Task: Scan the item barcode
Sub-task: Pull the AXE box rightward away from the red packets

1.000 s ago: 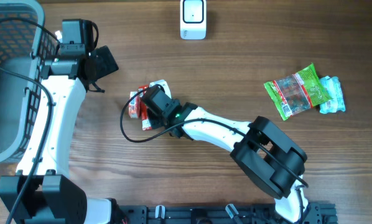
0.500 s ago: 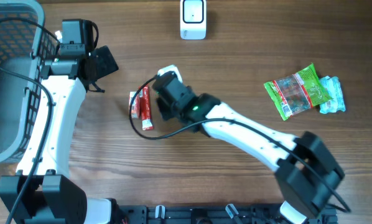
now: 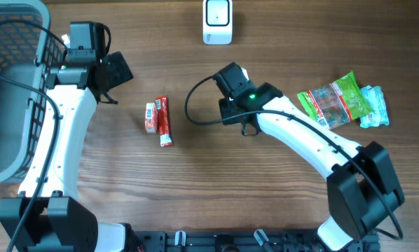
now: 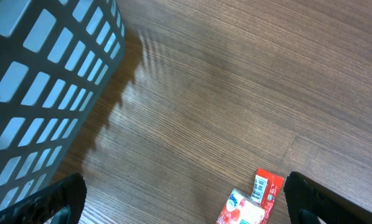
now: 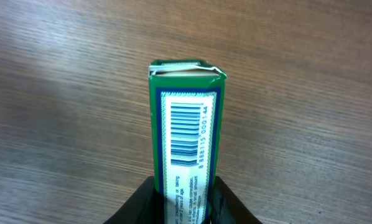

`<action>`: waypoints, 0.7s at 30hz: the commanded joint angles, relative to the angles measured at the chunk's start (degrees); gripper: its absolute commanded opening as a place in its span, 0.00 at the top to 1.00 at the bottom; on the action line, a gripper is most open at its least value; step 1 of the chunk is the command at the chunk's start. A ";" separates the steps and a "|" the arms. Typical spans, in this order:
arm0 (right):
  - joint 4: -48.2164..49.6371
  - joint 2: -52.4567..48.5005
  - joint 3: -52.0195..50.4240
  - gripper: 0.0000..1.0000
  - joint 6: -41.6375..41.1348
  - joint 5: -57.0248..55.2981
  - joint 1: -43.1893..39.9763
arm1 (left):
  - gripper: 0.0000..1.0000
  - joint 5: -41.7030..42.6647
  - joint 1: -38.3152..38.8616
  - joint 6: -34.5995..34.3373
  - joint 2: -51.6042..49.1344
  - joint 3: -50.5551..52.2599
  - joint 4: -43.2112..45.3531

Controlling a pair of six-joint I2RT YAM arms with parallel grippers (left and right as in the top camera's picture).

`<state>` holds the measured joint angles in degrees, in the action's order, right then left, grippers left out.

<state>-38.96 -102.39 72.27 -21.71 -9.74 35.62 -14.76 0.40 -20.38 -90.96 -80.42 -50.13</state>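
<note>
- Right wrist view: the right gripper (image 5: pixel 185 198) is clamped on the near end of the green box (image 5: pixel 185 124), with one finger pressed to each long side.
- The box sticks straight out ahead of the fingers. Its barcode panel faces my wrist camera, and I can make out the bars and a row of digits beside them.
- The far end of the box shows a pale, slightly creased flap. The wooden table (image 5: pixel 310 93) fills the view behind it.
- Overhead, the white scanner (image 3: pixel 217 21) sits beyond the right gripper toward the far edge of the table, a little to its left and well apart from it.
- To the right of that gripper a green snack packet (image 3: pixel 333 101) lies flat, with a teal packet (image 3: pixel 375 106) touching its outer side.
- To its left, the red packets (image 3: pixel 159 120) lie side by side on the wood, between my two grippers.
- The left gripper (image 3: pixel 115 73) has its jaws spread wide with nothing between them.
- In the left wrist view the red packets show between its fingers, low in the frame. The grey slotted basket (image 4: pixel 43 74) stands on its left.
</note>
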 commanded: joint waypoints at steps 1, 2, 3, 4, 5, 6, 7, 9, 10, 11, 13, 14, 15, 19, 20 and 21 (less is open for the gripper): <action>4.39 0.48 -5.75 0.74 0.50 -1.22 -0.02 | 0.00 -0.70 -0.31 0.68 0.13 -0.48 -0.07; 6.05 0.48 -7.04 0.75 0.50 -1.22 -0.04 | 0.00 -0.70 -0.31 0.68 0.13 -0.48 -0.07; 7.63 0.48 -8.15 0.75 0.44 -1.18 -0.04 | 0.00 -0.70 -0.31 0.68 0.15 -0.48 -0.07; 8.90 0.48 -8.98 0.74 -0.26 -1.18 -0.02 | 0.00 -0.70 -0.31 0.68 0.13 -0.48 -0.07; 9.73 0.48 -9.57 0.73 -0.96 -1.16 -0.02 | 0.00 -0.70 -0.31 0.68 0.13 -0.48 -0.07; 10.10 0.48 -9.70 0.68 -0.96 -1.16 -0.02 | 0.00 -0.70 -0.31 0.68 0.13 -0.48 -0.07; 10.29 0.48 -9.70 0.62 -0.92 -1.16 -0.02 | 0.00 -0.70 -0.31 0.68 0.15 -0.48 -0.07; 10.38 0.48 -9.70 0.57 -0.79 -1.14 -0.04 | 0.00 -0.70 -0.31 0.68 0.15 -0.48 -0.07; 10.23 0.50 -9.70 0.55 -0.79 -1.14 -0.02 | 0.00 -0.70 -0.31 0.68 0.13 -0.48 -0.07; 10.21 0.50 -9.70 0.54 -0.76 -1.16 -0.04 | 0.00 -0.70 -0.31 0.68 0.13 -0.48 -0.07; 10.21 0.94 -9.09 0.48 0.17 -1.14 -0.37 | 0.00 -0.70 -0.31 0.68 0.13 -0.48 -0.07; 9.53 1.53 -8.20 0.46 0.79 -0.92 -0.76 | 0.00 -0.70 -0.31 0.68 0.13 -0.48 -0.07; 8.33 2.29 -7.06 0.46 0.72 -0.81 -1.16 | 0.00 -0.70 -0.31 0.68 0.15 -0.48 -0.07; 4.76 6.84 -3.80 0.48 0.37 5.33 -2.67 | 0.00 -0.70 -0.31 0.68 0.13 -0.48 -0.07; 4.04 7.58 -3.80 0.50 -1.14 6.88 -2.84 | 0.00 -0.70 -0.31 0.68 0.15 -0.48 -0.07; 3.21 7.80 -3.82 0.50 -3.43 7.06 -2.86 | 0.00 -0.70 -0.31 0.68 0.13 -0.48 -0.07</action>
<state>-34.28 -98.80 66.28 -21.89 -7.25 33.34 -14.76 0.40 -20.38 -90.96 -80.42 -50.15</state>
